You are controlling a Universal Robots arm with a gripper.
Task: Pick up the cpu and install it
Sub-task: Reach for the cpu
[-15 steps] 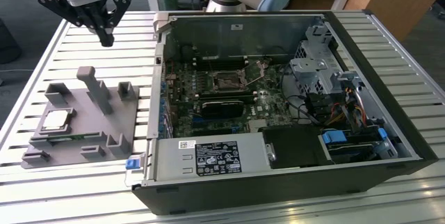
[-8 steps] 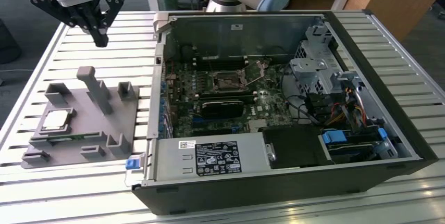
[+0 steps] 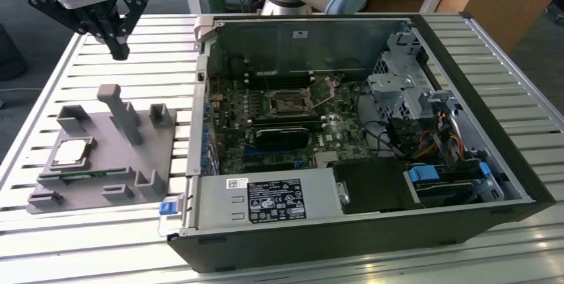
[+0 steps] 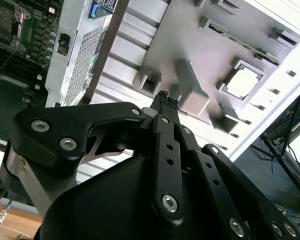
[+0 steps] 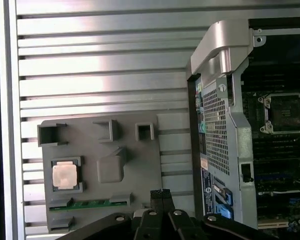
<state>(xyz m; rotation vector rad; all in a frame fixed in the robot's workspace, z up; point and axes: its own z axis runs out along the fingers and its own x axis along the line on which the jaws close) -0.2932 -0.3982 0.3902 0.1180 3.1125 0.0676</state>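
Slatted aluminium table [image 3: 168, 66] carries 2 items: a grey fixture tray [image 3: 115, 158] at the lower left of the exterior view and an open computer case [image 3: 308, 248] across the centre and right.

1. The cpu [image 3: 70, 152] lies flat, metal top up, in a walled square pocket of the tray. Both wrist views confirm it seated and untouched [image 4: 241, 82] [image 5: 65, 176]. Task judged not begun.
2. A green board strip [image 3: 88, 175] lies in a slot just beside the pocket. A tall grey post [image 3: 123, 115] stands near it on the tray.
3. The gripper [image 3: 119, 53] hangs at the upper left of the exterior view, above the table and well apart from the cpu. Its fingertips are pressed together with nothing between them [image 4: 166, 101] [image 5: 160, 193].
4. The socket [image 3: 286, 102] sits on the board inside the case. I cannot tell whether its frame is open.

Risks, as judged:
- A descent with the fingers clenched would strike the chip's top rather than straddle it.
- The pocket walls leave little room for the fingers, so an off-centre approach could tilt or jam the chip.
- The post and the case wall are collision hazards on any path between tray and socket.
- A chip gripped askew or wrongly turned could damage the socket contacts.
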